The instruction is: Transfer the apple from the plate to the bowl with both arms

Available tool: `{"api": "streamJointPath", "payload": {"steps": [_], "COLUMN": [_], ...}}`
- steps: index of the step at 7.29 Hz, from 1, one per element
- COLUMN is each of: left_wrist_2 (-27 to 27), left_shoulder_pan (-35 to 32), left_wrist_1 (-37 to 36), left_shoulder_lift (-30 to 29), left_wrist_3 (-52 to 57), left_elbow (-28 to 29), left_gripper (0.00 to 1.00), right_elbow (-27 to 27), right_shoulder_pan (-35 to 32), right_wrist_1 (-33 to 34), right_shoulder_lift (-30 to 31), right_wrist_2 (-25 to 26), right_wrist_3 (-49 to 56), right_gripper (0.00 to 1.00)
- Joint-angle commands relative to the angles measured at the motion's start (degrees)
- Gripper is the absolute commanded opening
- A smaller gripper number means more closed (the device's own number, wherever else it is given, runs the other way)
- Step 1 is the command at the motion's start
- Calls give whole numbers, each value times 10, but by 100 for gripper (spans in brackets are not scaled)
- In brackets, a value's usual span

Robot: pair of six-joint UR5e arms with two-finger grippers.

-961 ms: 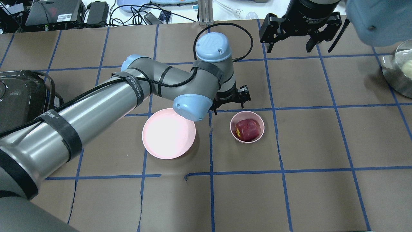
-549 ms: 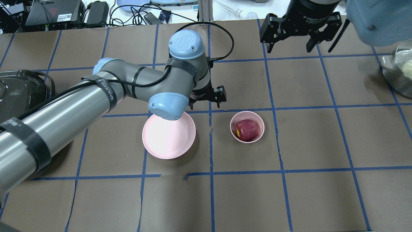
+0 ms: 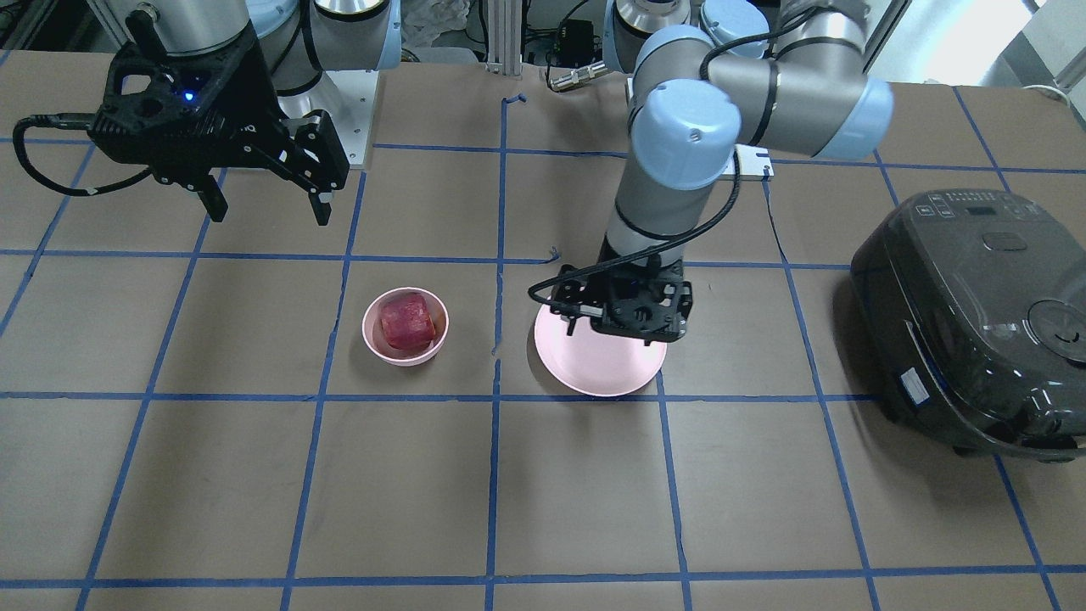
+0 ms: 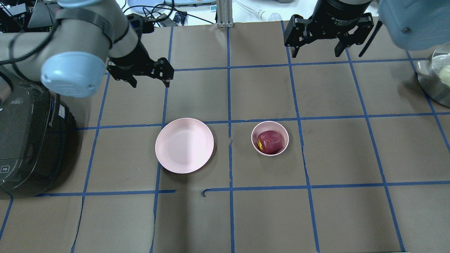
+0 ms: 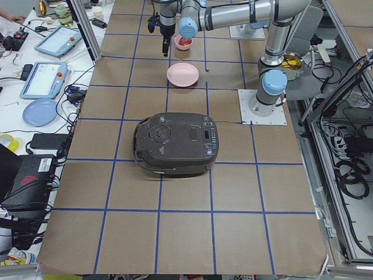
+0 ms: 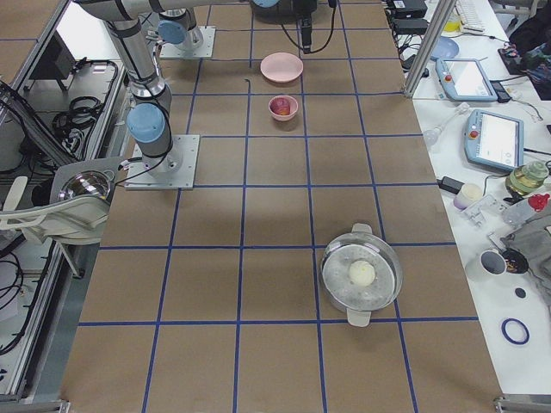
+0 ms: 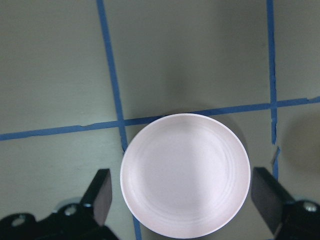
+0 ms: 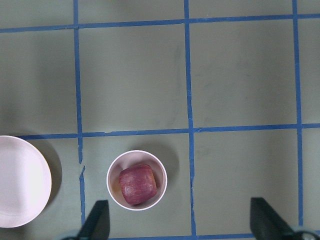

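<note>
The dark red apple [image 4: 270,141] sits inside the small pink bowl [image 4: 287,140], also in the front view [image 3: 405,320] and the right wrist view [image 8: 137,184]. The flat pink plate [image 4: 184,145] lies bare to the bowl's left. My left gripper [image 4: 151,84] is open and holds nothing, raised over the plate; its wrist view looks straight down on the plate [image 7: 185,175]. My right gripper [image 4: 315,54] is open and holds nothing, high above the table beyond the bowl, and also shows in the front view [image 3: 270,216].
A black rice cooker [image 4: 24,140] stands at the table's left end. A metal pot with a glass lid [image 4: 436,77] stands at the far right. Blue tape lines grid the brown table cover.
My left arm has drawn back leftward and upward from beside the bowl, uncovering the plate. The apple stays in the bowl. The right gripper has not moved.
</note>
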State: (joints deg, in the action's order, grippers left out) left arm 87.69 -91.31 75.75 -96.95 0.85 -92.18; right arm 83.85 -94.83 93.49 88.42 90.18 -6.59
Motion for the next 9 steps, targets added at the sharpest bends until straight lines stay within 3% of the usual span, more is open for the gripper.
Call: {"api": "streamJointPath", "payload": {"steps": [1, 3, 5, 9], "left_wrist_2": [17, 20, 55, 20], "left_shoulder_pan": [17, 12, 7, -9], "left_wrist_1": [79, 103, 144, 149], "left_shoulder_lift": [-10, -7, 4, 29], "left_wrist_3": [-7, -12, -13, -38], "left_elbow": [79, 76, 74, 89], "left_gripper": [100, 100, 100, 100], "right_elbow": [0, 0, 0, 0], "right_shoulder_pan": [-1, -1, -1, -1], "right_wrist_1": [-1, -1, -1, -1], "right_shoulder_lift": [0, 0, 0, 0], "right_wrist_2": [0, 0, 0, 1], "right_wrist_3": [0, 0, 0, 0], "right_gripper": [100, 100, 100, 100]}}
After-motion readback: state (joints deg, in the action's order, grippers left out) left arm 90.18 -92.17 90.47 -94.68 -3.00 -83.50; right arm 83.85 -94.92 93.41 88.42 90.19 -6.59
